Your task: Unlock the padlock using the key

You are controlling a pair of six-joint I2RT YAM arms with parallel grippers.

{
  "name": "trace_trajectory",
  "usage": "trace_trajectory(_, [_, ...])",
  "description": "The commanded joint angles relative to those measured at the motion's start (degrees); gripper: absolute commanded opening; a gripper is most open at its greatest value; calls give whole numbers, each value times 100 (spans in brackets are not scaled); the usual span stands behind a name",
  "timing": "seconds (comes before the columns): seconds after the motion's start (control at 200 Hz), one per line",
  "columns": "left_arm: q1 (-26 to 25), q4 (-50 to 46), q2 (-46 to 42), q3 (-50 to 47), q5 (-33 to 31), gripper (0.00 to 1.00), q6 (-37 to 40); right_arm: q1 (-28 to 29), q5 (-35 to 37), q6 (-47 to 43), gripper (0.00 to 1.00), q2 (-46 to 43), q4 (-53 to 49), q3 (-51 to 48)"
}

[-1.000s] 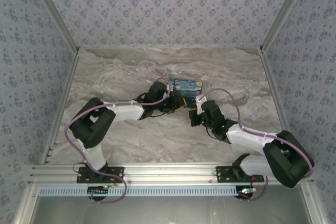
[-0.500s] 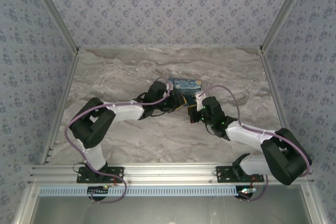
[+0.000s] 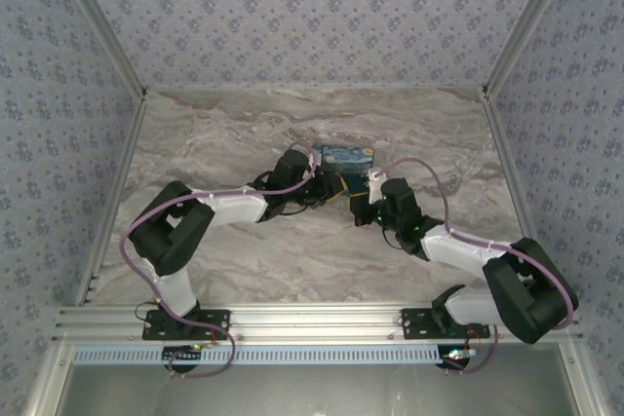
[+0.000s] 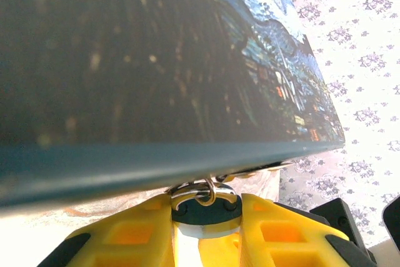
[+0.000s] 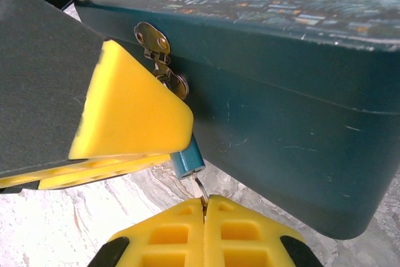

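Observation:
The padlock [image 4: 205,209], small and blue-bodied with a silvery shackle, hangs from the brass hasp [image 5: 155,45] on the front of the starry-night box [image 3: 343,156]. My left gripper [image 4: 205,220] is shut on the padlock body, yellow fingers on both sides. In the right wrist view the padlock's lower end [image 5: 187,158] pokes out under the left gripper's yellow finger [image 5: 131,110]. My right gripper [image 5: 204,199] is shut on the key [image 5: 199,187], a thin grey blade that reaches up to the padlock's bottom face. In the top view both grippers meet in front of the box, the left [image 3: 330,192] and the right [image 3: 359,204].
The box's dark teal side [image 5: 294,110] stands right beside both grippers. It is tipped up, its front held off the marble table [image 3: 224,133]. Patterned walls close in the back and both sides, with a metal rail along the near edge [image 3: 312,319].
The right wrist has shifted slightly up and forward, closer to the box front and the padlock. The left arm has stayed in place.

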Motion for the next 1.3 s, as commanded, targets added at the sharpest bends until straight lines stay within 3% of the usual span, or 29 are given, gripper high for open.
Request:
trace_trajectory(0.0, [-107, 46, 104, 153, 395, 25, -106, 10, -221, 217, 0, 95, 991, -59])
trace_trajectory(0.799, [-94, 202, 833, 242, 413, 27, -283, 194, 232, 920, 0, 1158, 1596, -520])
trace_trajectory(1.294, [-7, 306, 589, 40, 325, 38, -287, 267, 374, 995, 0, 1183, 1526, -554])
